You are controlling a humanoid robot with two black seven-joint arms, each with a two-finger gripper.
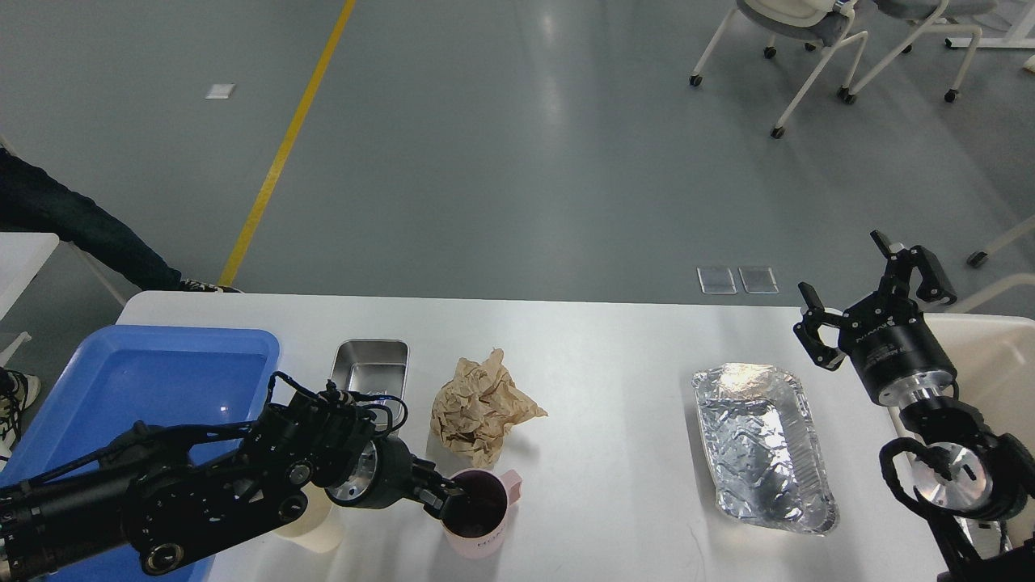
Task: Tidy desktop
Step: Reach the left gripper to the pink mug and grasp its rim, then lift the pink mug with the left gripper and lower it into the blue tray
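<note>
A blue tray (154, 364) lay at the left, beside a steel pan (370, 365). Crumpled brown paper (481, 408) sat centrally. A foil container (764, 449) lay right of it.

On the worktop (614, 364) I count one blue tray (154, 372), one steel tin (370, 365), one crumpled paper (479, 408), one pink mug (479, 517), one white cup (311, 525), one foil tray (760, 449).

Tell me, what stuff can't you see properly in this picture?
- Left gripper, head view: its fingertips sit at the rim of the pink cup, dark against the dark inside, so open or shut cannot be told.
- White cup: mostly hidden behind the left arm.
- Blue tray: cut off by the left and bottom edges, partly covered by the arm.
- Cream bin: cut off by the right edge, behind the right gripper.
</note>
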